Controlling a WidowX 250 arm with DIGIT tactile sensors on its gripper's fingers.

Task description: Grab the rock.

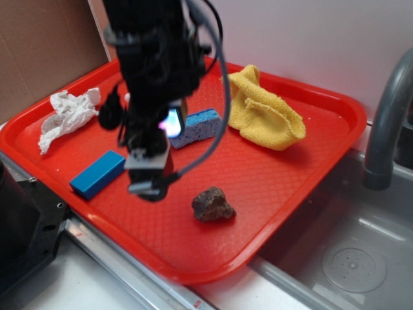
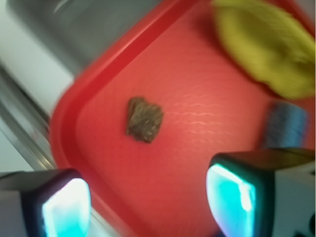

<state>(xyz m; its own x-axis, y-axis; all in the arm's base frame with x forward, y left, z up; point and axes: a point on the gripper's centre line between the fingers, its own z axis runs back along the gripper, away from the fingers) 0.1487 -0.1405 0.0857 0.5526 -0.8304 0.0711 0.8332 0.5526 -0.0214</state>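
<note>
Lying free near front edge of red tray (image 1: pixel 310 161): rock (image 1: pixel 213 205), untouched. Just left of it, above tray, gripper (image 1: pixel 150 184), fingers (image 2: pixel 232 197) spread apart, empty. Farther off: blue block (image 1: pixel 97 174), blue sponge (image 1: pixel 197 127), yellow cloth (image 1: pixel 264 110), crumpled white paper (image 1: pixel 68 115).

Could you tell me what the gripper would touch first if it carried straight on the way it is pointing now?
Probably bare red tray: the gripper points down, open, left of the rock, which lies ahead of the fingers in the wrist view. Depth is unclear.
</note>
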